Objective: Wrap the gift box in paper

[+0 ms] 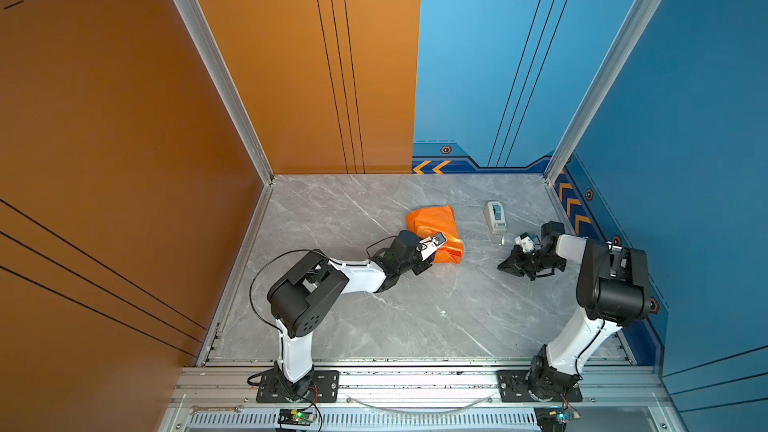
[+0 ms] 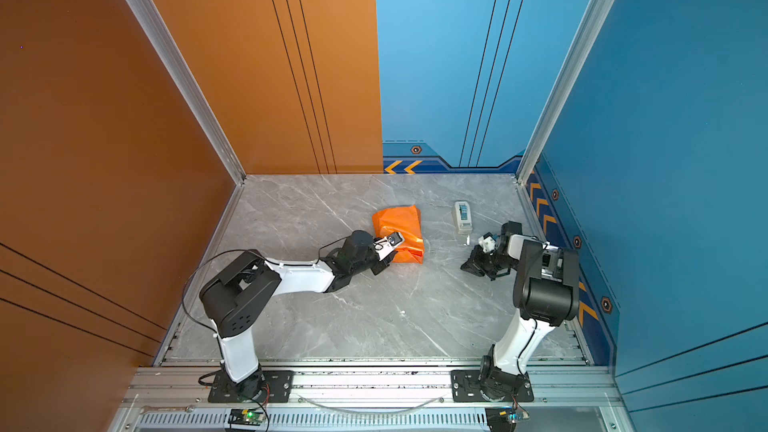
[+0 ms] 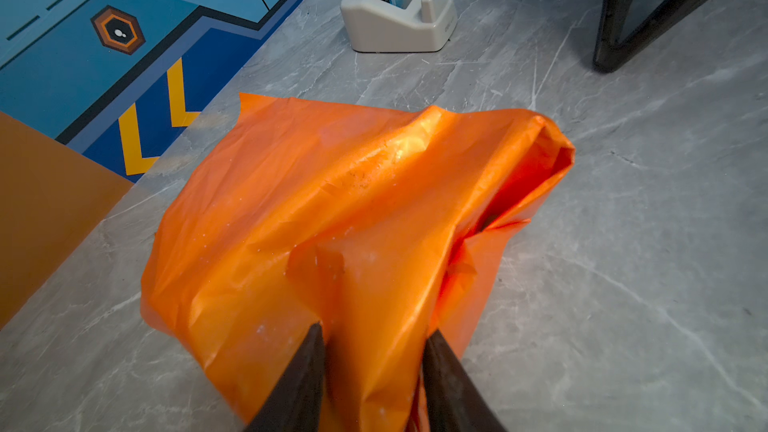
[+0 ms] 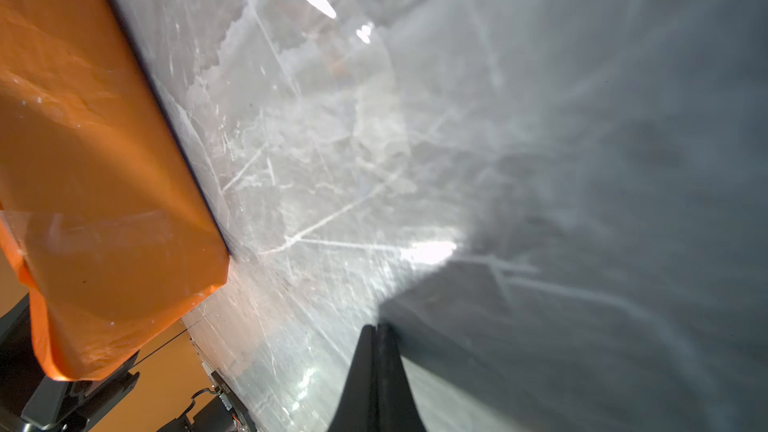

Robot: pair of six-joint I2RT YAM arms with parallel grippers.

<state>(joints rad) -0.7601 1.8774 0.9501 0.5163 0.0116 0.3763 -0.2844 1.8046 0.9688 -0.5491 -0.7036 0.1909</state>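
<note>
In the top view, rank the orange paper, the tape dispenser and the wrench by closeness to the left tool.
1. The paper, gripped by the left tool.
2. The tape dispenser, beyond it to the right.
3. The wrench, on the front rail, far left.

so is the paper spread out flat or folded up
Folded up: the paper is a compact, creased orange bundle, its end pinched in the left hand.

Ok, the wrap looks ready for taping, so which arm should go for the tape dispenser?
Right. The right gripper is shut and empty, with the tape dispenser close by, while the left gripper pinches the paper fold.
</note>
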